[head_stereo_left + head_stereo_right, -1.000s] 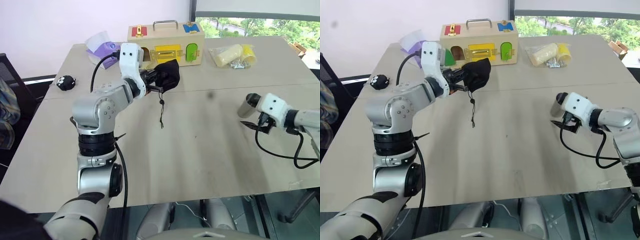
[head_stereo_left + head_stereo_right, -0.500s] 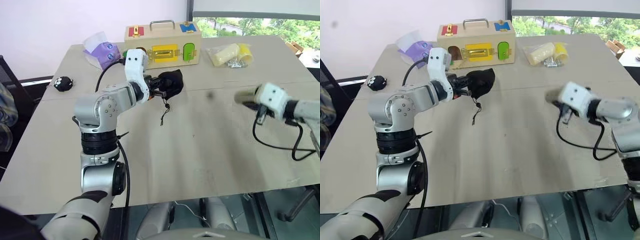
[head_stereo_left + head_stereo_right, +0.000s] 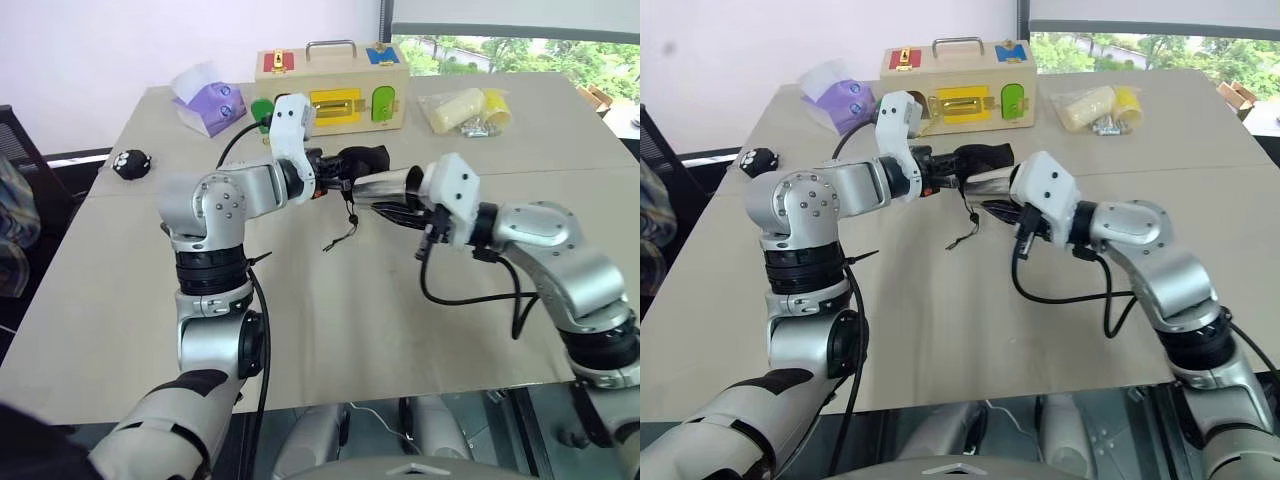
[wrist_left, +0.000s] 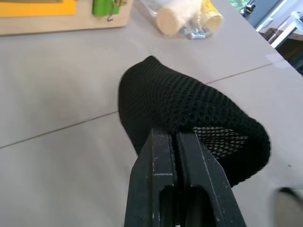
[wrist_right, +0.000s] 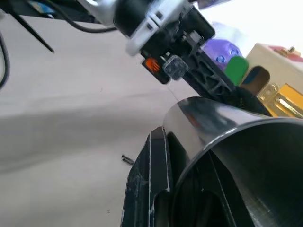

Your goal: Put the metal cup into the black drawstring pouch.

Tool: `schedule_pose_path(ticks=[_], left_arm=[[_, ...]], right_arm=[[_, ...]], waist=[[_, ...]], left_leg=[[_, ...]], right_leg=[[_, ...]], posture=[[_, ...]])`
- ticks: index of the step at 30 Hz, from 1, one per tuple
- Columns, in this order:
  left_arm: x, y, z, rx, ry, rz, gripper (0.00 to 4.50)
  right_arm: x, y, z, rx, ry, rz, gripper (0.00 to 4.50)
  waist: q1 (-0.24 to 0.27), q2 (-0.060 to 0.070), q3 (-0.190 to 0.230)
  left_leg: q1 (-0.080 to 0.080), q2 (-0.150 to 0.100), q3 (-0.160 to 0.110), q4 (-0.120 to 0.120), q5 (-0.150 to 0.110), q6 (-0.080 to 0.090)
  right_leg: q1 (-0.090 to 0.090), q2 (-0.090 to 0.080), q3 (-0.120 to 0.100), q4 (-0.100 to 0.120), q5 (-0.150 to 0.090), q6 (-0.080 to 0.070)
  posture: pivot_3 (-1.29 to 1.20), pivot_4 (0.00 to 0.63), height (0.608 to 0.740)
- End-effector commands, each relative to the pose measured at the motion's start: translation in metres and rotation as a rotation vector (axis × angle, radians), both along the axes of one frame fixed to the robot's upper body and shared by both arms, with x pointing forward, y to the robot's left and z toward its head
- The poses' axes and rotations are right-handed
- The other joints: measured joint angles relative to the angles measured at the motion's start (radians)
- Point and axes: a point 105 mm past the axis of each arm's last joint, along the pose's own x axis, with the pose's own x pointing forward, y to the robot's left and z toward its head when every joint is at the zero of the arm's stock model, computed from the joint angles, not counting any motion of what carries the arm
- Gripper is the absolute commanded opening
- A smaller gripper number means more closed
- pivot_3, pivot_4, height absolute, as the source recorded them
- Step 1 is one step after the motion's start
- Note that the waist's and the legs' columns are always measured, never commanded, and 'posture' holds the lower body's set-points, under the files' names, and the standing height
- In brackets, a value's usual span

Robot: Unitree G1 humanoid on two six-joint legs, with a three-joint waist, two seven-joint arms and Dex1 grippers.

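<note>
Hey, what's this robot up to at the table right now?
It is bagging a cup. The left gripper is shut on the black drawstring pouch, holding it above the table. The right gripper is shut on the metal cup, held on its side right beside the pouch. The cup is not inside yet.

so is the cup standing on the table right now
No, the right gripper holds the cup sideways in the air beside the pouch.

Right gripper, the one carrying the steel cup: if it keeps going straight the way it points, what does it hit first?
Most likely the black pouch held up by the left gripper. The right gripper points the cup toward it, base first, though depth is hard to judge.
</note>
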Motion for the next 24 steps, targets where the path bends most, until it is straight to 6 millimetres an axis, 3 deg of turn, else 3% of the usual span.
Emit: schedule_pose_path(ticks=[1,3,13,16,18,24], left_arm=[[-0.006,-0.008,0.019,-0.031,-0.044,-0.054,0.00],[-0.009,-0.010,0.021,-0.036,-0.045,-0.069,0.00],[-0.016,-0.016,0.023,-0.071,-0.025,-0.109,0.00],[-0.018,-0.018,0.024,-0.089,-0.022,-0.122,0.00],[-0.018,-0.021,0.028,-0.115,-0.019,-0.137,0.00],[-0.021,-0.028,0.033,-0.146,-0.009,-0.168,0.00]], right_arm=[[0.013,0.011,0.006,-0.005,-0.081,-0.082,0.06],[0.027,0.010,0.011,0.031,-0.102,-0.181,0.06],[0.055,0.027,-0.001,-0.030,-0.221,-0.317,0.06],[0.057,0.040,-0.011,-0.142,-0.330,-0.269,0.06],[0.057,0.049,-0.026,-0.327,-0.472,-0.172,0.06],[0.065,0.048,-0.053,-0.610,-0.614,0.025,0.06]], waist=[[-0.008,0.000,0.000],[-0.015,0.000,0.000],[-0.021,0.000,0.000],[-0.023,0.000,0.000],[-0.025,0.000,0.000],[-0.040,0.000,0.000]], left_leg=[[0.000,0.000,0.000,0.000,0.000,0.000],[0.000,0.000,0.000,0.000,0.000,0.000],[0.000,0.000,0.000,0.000,0.000,0.000],[0.001,0.000,0.000,0.000,0.000,0.000],[0.001,0.000,0.000,0.000,0.000,0.000],[0.001,0.000,0.001,0.000,0.000,0.000]], right_leg=[[0.000,0.000,0.000,0.000,0.000,0.000],[0.000,0.000,0.000,0.000,0.000,0.000],[-0.001,0.002,0.001,0.001,0.000,0.000],[-0.001,0.002,0.001,0.001,0.000,0.000],[-0.001,0.003,0.001,0.001,0.000,0.000],[-0.001,0.002,0.001,0.001,0.000,0.000]], posture=[[0.00,0.150,0.710],[0.00,0.150,0.710],[0.00,0.150,0.710],[0.00,0.150,0.710],[0.00,0.150,0.710],[0.00,0.150,0.710]])
